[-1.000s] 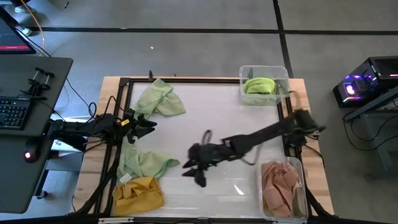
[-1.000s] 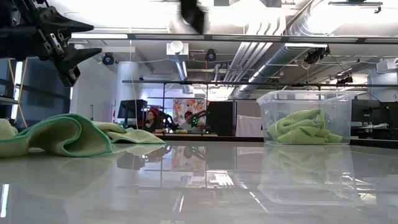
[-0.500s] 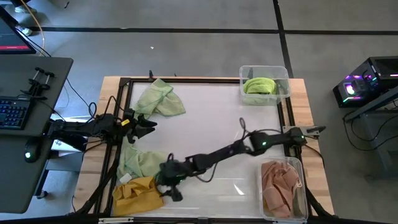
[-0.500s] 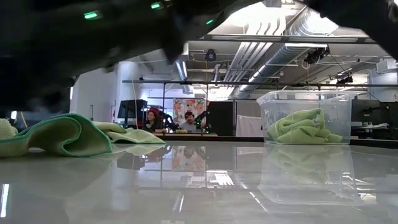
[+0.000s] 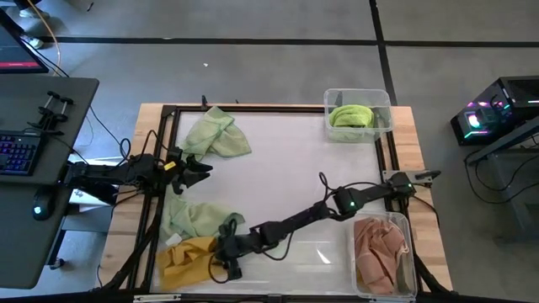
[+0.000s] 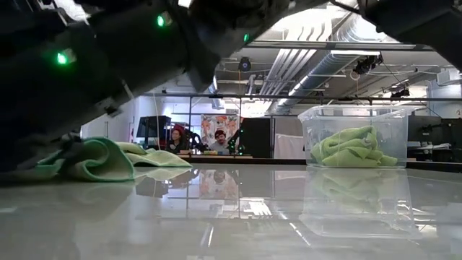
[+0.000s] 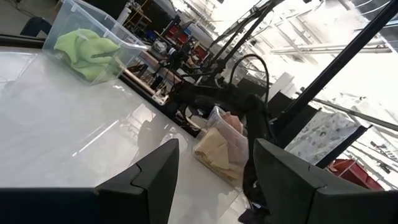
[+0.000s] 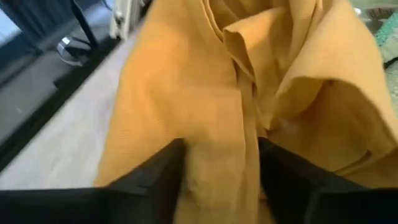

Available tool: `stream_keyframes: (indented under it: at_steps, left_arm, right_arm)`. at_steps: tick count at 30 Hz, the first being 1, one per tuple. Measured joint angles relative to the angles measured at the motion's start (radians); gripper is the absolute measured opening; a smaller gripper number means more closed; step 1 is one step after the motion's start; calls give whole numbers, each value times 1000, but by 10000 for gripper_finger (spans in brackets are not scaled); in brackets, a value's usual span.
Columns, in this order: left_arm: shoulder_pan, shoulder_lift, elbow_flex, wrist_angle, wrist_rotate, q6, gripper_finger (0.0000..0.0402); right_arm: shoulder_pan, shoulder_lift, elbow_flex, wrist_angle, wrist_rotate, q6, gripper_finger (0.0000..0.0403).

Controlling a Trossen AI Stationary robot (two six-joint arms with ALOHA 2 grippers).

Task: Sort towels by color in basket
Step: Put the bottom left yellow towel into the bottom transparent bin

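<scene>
A mustard yellow towel lies crumpled at the table's near-left corner and fills the right wrist view. My right gripper is open and reaches it from the right, with one finger on each side of a raised fold. Two pale green towels lie on the table, one beside the mustard one and one at the far left. A bright green towel sits in a clear bin. Pink and peach towels fill another bin. My left gripper waits open at the left edge. My right gripper comes at the mustard towel low and slanting from the table's right side. Its open fingers stand astride a raised fold near the towel's right edge. I cannot tell whether they touch the cloth. The towel lies on the table.
The clear bin stands at the far-right corner, and the second bin at the near-right. A dark frame runs round the white tabletop. The right arm lies low across the table's near half and darkens the low view.
My right arm has swung from the table's middle toward the near-left corner and dropped low, bringing its gripper to the mustard towel's right edge. In the low view the arm now covers the upper left and hides part of the pale green towel.
</scene>
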Motion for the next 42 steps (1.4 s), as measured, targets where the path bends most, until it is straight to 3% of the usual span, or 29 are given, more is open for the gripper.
stream_keyframes:
  at_steps: [4, 6, 15, 25, 30, 35, 38, 42]
  left_arm:
    - [0, 0, 0, 3, 0, -1, 195]
    - [0, 0, 0, 2, 0, 2, 195]
    - [-1, 2, 0, -3, 0, 1, 195]
    - [-1, 2, 0, -1, -1, 1, 195]
    - [-1, 2, 0, 5, -1, 1, 195]
    - [-1, 2, 0, 5, -1, 0, 195]
    - [-1, 2, 0, 4, -1, 0, 195]
    - [-1, 2, 0, 5, -5, 1, 195]
  right_arm:
    - [22, -15, 43, -160, 21, 92, 47]
    - [29, -28, 96, -299, 13, 166, 19]
    - [41, -310, 55, -700, 65, 318, 13]
    - [-63, -672, 58, -992, 110, 389, 10]
    - [-100, -841, 63, -1117, -49, 508, 15]
    - [-69, -980, 61, -1346, -251, 824, 10]
    - [-19, -1039, 63, -1509, -278, 1009, 11]
    - [72, -1071, 61, -1504, -260, 1183, 13]
